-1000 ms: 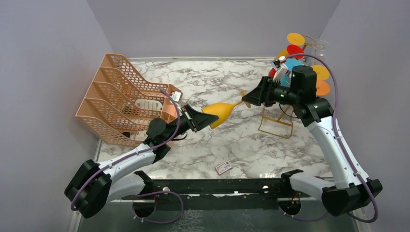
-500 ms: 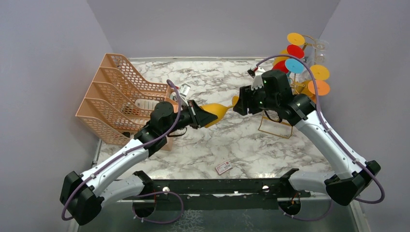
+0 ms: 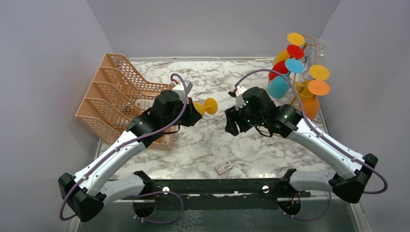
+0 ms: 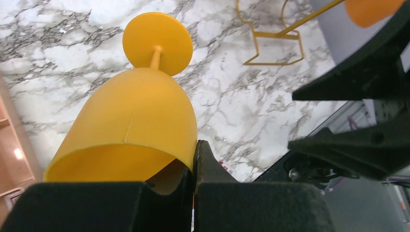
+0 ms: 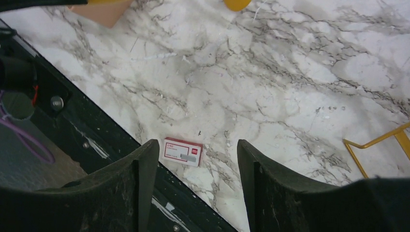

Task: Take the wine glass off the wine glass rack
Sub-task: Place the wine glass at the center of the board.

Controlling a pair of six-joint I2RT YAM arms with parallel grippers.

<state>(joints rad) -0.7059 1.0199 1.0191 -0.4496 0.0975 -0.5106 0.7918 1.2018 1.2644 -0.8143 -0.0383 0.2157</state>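
The yellow wine glass (image 3: 199,108) (image 4: 140,121) hangs in the air off the rack, over the left-middle of the table, with its foot pointing right. My left gripper (image 3: 189,110) (image 4: 194,157) is shut on the rim of its bowl, one finger inside and one outside. My right gripper (image 3: 231,123) (image 5: 197,164) stands open and empty a little to the right of the glass's foot, facing down over the marble. The gold wine glass rack (image 3: 303,88) (image 4: 273,48) (image 5: 382,140) stands at the back right with several coloured glasses hanging on it.
A peach mesh organizer (image 3: 116,92) stands at the left, close behind the left arm. A small red-and-white box (image 3: 223,167) (image 5: 183,151) lies near the front edge. A black rail (image 3: 212,186) runs along the near edge. Blue (image 3: 278,88) and orange (image 3: 312,104) glasses hang on the rack.
The right gripper let go of the glass's stem end, opened wider and swung left and nearer, away from the rack. The left gripper carried the glass left, toward the organizer.
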